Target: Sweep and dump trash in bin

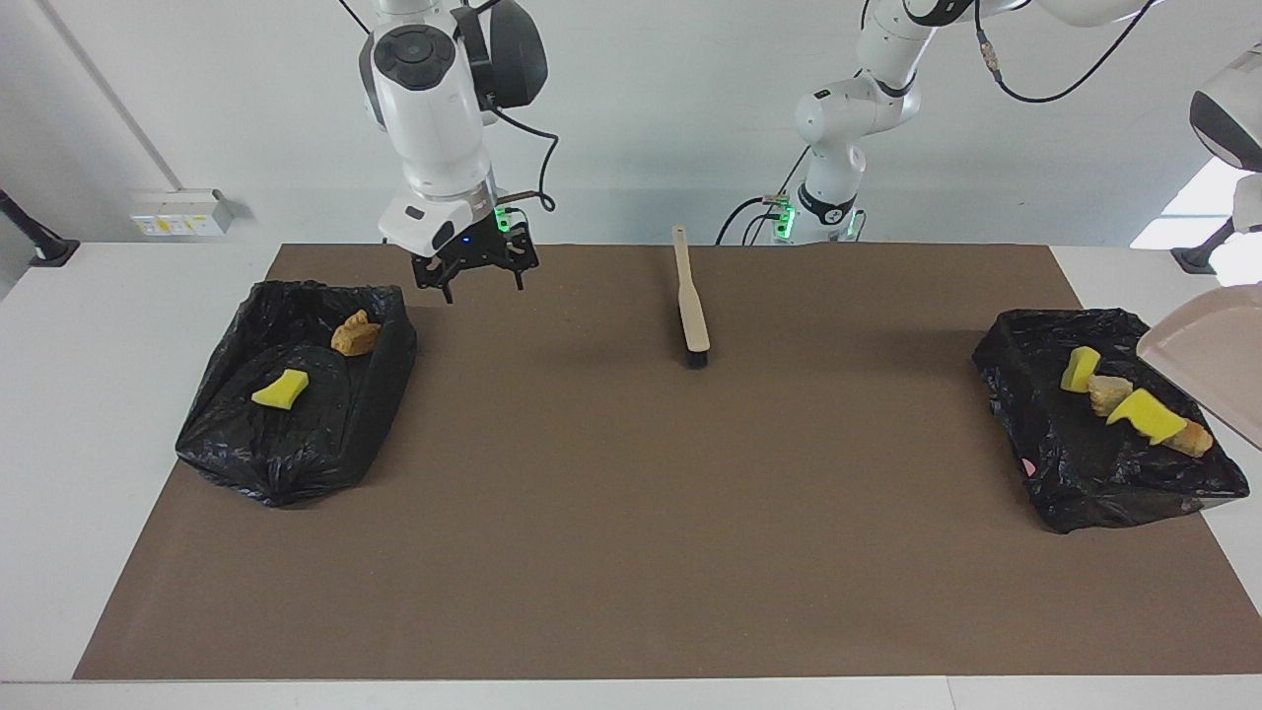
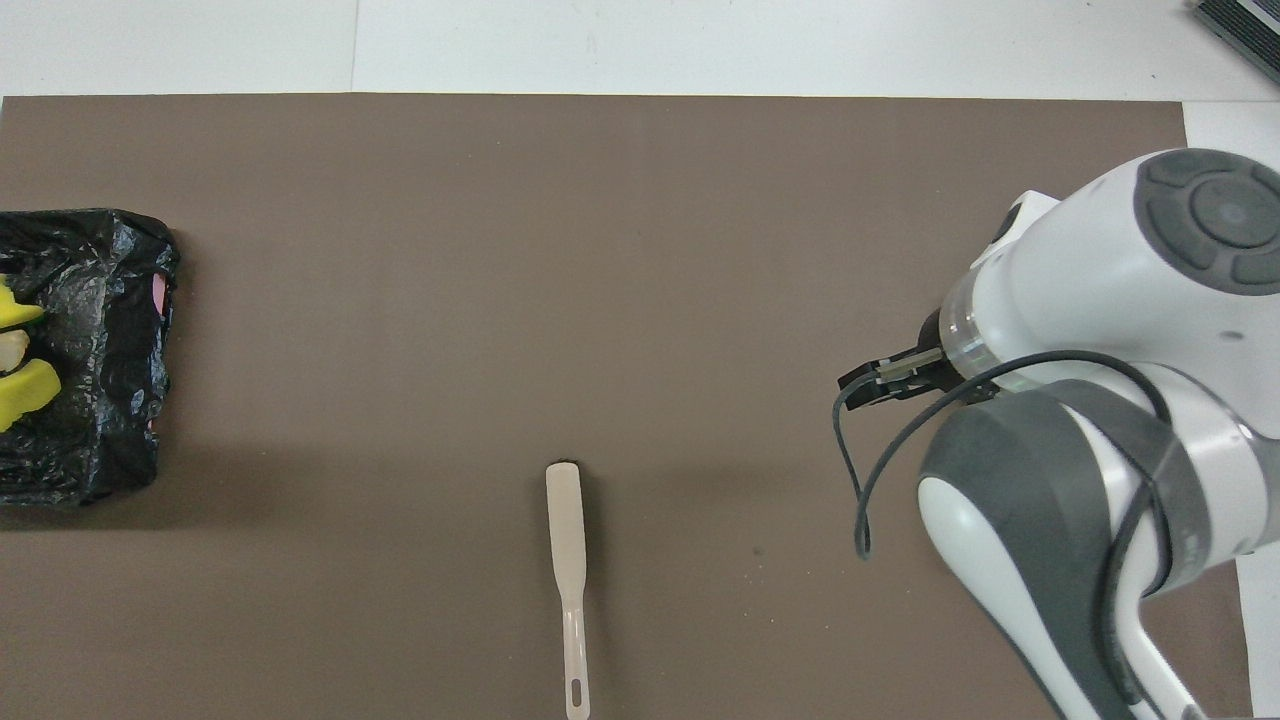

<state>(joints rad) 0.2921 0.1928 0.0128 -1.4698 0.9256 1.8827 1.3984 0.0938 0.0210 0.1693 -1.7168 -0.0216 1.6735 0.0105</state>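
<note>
Two trash pieces (image 1: 314, 363) are lying in the bin (image 1: 296, 463) at the right arm's end of the mat, beside which the right gripper (image 1: 476, 279) is hanging with fingers apart, empty. The brush (image 1: 691, 308) is lying near the robots' edge. Four trash pieces (image 1: 1124, 404) are being dumped from the dustpan (image 1: 1213, 360), held by the unseen, shut left gripper; emptying appears done, so setting the pan down is called for.

The brush (image 1: 692, 301) lies on the mat (image 1: 631, 552) covering the worktop (image 1: 59, 394), midway between 2 bins and nearer the robots than either. The bin (image 1: 296, 444) toward the right arm's end holds 2 pieces of trash (image 1: 280, 389); the right claw (image 1: 475, 268) hangs over the mat just beside it. The other bin (image 1: 1075, 473), toward the left arm's end, holds 4 pieces (image 1: 1144, 416), with the dustpan (image 1: 1213, 355) tilted above its outer edge.
</note>
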